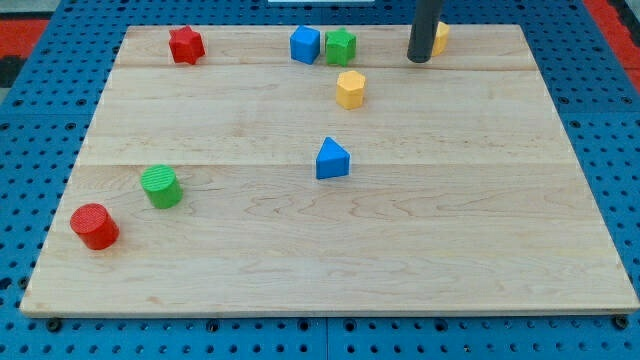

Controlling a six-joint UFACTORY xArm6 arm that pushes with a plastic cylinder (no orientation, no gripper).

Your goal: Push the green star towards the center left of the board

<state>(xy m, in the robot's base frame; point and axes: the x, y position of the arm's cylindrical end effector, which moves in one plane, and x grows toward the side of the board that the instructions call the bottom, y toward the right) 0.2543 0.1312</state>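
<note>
- A big wooden board is laid on a blue table with holes.
- A dark rod is seen coming down at the view's top right. No fingers are carried by it, so nothing is gripped.
- My tip is set on the board, well to the right of the green star, and a yellow block is partly hidden just behind it.
- The green star is found near the top edge, just short of touching the blue cube on its left.
- A yellow hexagon is placed just below the star.
- A blue triangle is seen near the middle.
- A red star is seen at the top left.
- A green cylinder and a red cylinder are placed at the bottom left.
</note>
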